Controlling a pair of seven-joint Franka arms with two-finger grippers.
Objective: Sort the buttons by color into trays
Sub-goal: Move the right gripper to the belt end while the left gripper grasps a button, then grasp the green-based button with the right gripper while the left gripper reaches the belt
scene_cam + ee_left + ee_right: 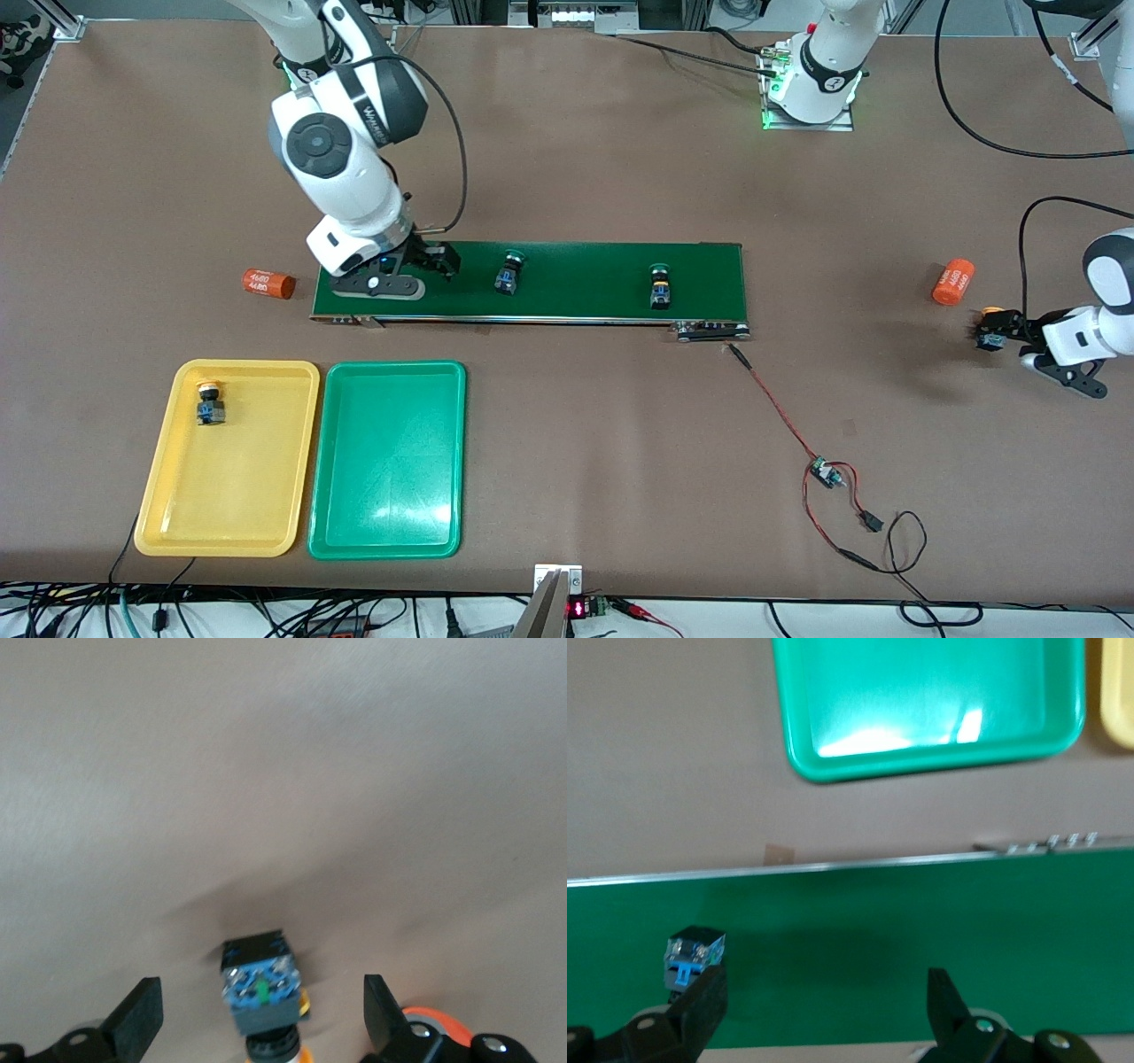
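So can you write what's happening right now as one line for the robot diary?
yellow tray: one yellow button | green tray: none | conveyor belt: two green buttons | right gripper: open over belt | left gripper: open around yellow button

Bright, even overhead light fills the front view, which is sharp throughout. White glare patches sit on the green tray (386,461), and soft shadows fall on the tabletop (567,425) under the arms. Both wrist views are soft and slightly blurred; in the left wrist view a diffuse shadow spreads around a yellow-capped button (263,985).
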